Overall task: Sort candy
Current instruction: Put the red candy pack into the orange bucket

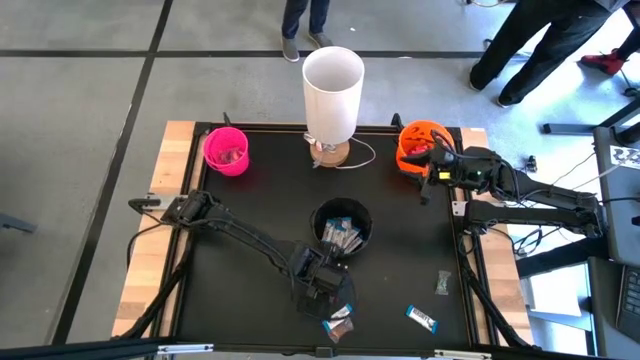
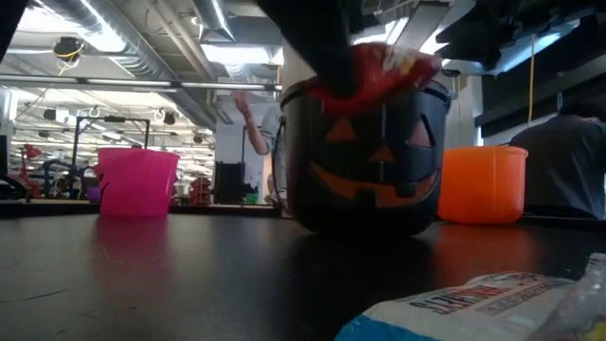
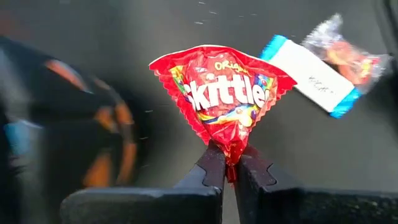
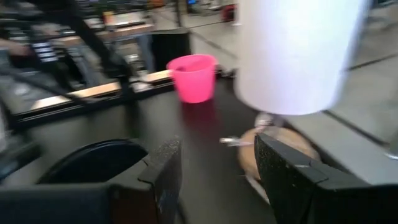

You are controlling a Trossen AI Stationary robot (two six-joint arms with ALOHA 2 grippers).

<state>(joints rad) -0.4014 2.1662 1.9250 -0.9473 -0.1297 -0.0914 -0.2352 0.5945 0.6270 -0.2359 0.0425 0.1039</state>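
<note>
Two dark arms are working over the black counter [image 1: 240, 290], and the biggest thing standing on it is the white lamp shade [image 1: 332, 82] at the far middle edge, sitting on its wooden base. Near the counter's middle the black pumpkin bucket [image 1: 342, 222] is holding several blue-and-white wrapped bars. At the far right corner the orange pumpkin bucket [image 1: 415, 146] is sitting partly under the right arm, and at the far left corner the pink cup [image 1: 226, 150] is standing alone, well apart from the others.

The left tool [image 3: 229, 163] is hanging just in front of the black pumpkin bucket, on its near side, with its fingers clenched on the bottom edge of a red Skittles packet [image 3: 222, 94]; the packet is standing upright above the fingertips, lifted clear of the counter. The right tool [image 4: 217, 163] is hovering over the orange pumpkin bucket, its fingers standing apart and gripping nothing.

More candy is lying loose on the near part of the counter: a blue-and-white bar [image 3: 311, 74] touching a clear-wrapped sweet [image 3: 345, 51] just beside the left tool, another blue-and-white bar [image 1: 423, 318] near the front right, and a small dark wrapper [image 1: 443, 283] a little beyond it.
</note>
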